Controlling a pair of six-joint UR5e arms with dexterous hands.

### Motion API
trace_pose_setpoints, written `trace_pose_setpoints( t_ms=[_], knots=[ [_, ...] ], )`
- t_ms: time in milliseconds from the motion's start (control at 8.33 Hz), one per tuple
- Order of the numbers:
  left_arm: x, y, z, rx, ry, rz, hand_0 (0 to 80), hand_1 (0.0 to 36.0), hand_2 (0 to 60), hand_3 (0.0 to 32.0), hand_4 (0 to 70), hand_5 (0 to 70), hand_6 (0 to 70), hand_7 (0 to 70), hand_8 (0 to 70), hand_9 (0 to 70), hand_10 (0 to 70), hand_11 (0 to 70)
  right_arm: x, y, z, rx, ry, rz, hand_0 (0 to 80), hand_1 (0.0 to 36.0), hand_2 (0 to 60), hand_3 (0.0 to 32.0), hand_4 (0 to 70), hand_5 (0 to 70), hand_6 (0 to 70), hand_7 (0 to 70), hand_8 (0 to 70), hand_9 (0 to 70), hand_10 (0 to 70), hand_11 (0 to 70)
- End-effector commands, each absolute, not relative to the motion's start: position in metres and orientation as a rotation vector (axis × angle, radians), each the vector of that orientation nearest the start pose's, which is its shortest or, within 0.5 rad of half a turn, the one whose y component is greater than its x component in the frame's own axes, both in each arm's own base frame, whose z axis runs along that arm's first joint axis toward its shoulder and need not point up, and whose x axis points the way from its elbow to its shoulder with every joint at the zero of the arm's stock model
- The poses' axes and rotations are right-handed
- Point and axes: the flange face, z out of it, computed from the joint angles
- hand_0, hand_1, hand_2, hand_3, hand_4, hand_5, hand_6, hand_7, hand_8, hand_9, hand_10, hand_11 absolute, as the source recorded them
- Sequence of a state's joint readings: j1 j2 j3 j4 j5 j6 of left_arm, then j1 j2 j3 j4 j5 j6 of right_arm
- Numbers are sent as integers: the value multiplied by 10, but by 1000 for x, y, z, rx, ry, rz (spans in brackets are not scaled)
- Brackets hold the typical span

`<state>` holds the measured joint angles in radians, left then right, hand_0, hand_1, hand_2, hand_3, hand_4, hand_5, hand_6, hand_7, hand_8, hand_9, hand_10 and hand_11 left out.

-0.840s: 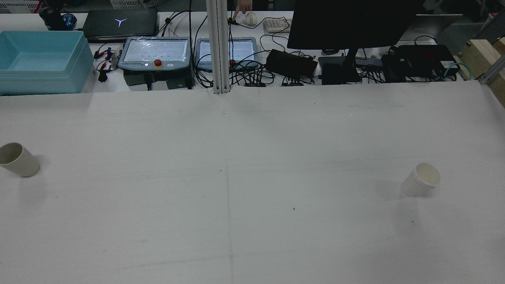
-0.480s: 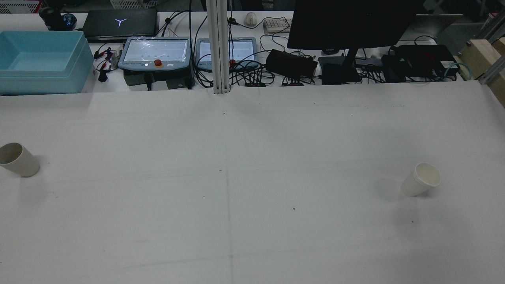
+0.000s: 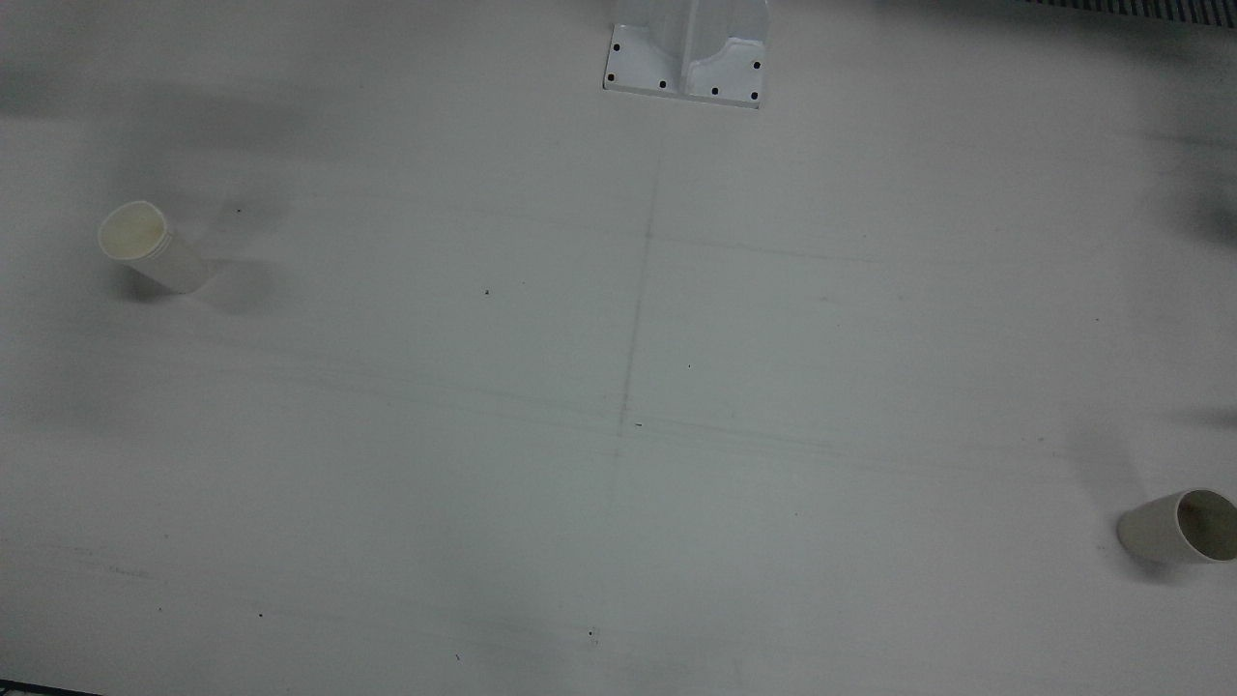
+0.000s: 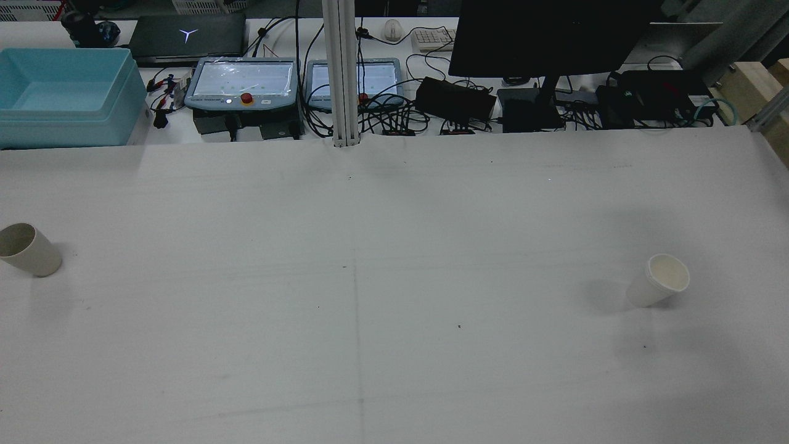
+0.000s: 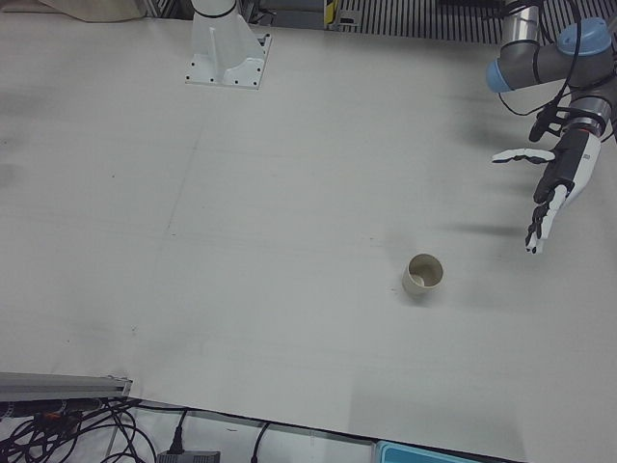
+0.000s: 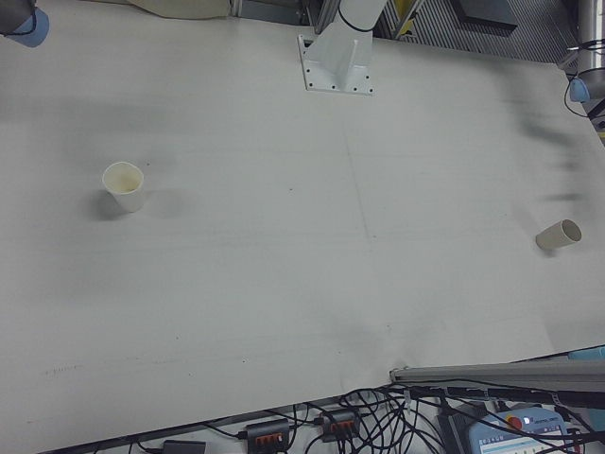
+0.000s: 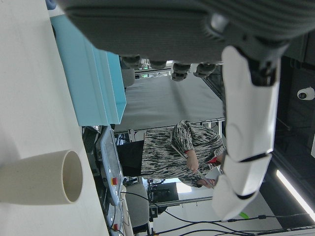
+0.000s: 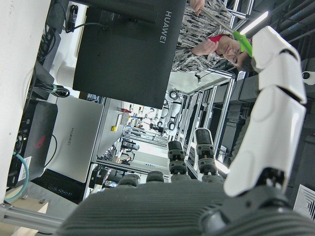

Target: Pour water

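A beige cup [image 4: 28, 250] stands upright at the table's left edge in the rear view. It also shows in the front view [image 3: 1179, 527], the left-front view [image 5: 422, 275] and the left hand view [image 7: 42, 184]. A white paper cup [image 4: 658, 282] stands on the right half, and shows in the front view [image 3: 150, 246] and the right-front view [image 6: 124, 186]. My left hand [image 5: 554, 183] is open and empty, held above the table beside the beige cup. My right hand [image 8: 268, 113] is open and empty, with no cup in its view. What the cups contain cannot be told.
A light blue bin [image 4: 65, 95], two teach pendants [image 4: 243, 83], cables and a monitor [image 4: 548, 37] line the far edge. A white post base [image 3: 686, 58] stands at the table's middle back. The right arm's joint [image 6: 19, 19] shows at a corner.
The white cup's outline has not shifted. A person's finger by the mouse on the far desk has gone. No hand shows in the rear view.
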<state>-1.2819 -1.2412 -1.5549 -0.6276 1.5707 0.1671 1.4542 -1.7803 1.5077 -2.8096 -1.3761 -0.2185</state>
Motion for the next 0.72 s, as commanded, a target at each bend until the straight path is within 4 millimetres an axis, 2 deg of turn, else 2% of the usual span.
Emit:
trace_pose_setpoints(
  t_ms=[0, 120, 240, 360, 600],
  knots=[
    [-6, -407, 813, 67, 2248, -1519, 578, 288, 210, 0, 56, 0, 13, 56, 0, 0, 6, 38, 80, -414, 767, -338, 2363, -2301, 490, 185, 193, 0, 91, 257, 100, 174, 10, 20, 0, 7],
    [6, -431, 819, 73, 2230, -1452, 558, 266, 193, 0, 56, 0, 6, 51, 0, 0, 11, 45, 69, -420, 755, -345, 2388, -2316, 490, 182, 191, 0, 93, 258, 102, 177, 10, 21, 0, 7],
    [14, -444, 809, 90, 2217, -1393, 543, 254, 192, 0, 46, 0, 1, 53, 0, 0, 6, 36, 61, -424, 748, -335, 2407, -2319, 485, 178, 191, 0, 89, 253, 98, 174, 9, 20, 0, 10],
    [22, -466, 798, 101, 2200, -1391, 522, 241, 216, 0, 43, 0, 0, 43, 0, 0, 3, 29, 59, -423, 748, -330, 2407, -2321, 483, 175, 190, 0, 82, 250, 94, 171, 8, 20, 0, 13],
    [68, -490, 784, 86, 2157, -1322, 486, 200, 192, 0, 1, 0, 0, 9, 0, 0, 0, 0, 59, -423, 748, -323, 2408, -2321, 481, 174, 181, 0, 69, 239, 85, 159, 7, 17, 0, 7]
  ],
)
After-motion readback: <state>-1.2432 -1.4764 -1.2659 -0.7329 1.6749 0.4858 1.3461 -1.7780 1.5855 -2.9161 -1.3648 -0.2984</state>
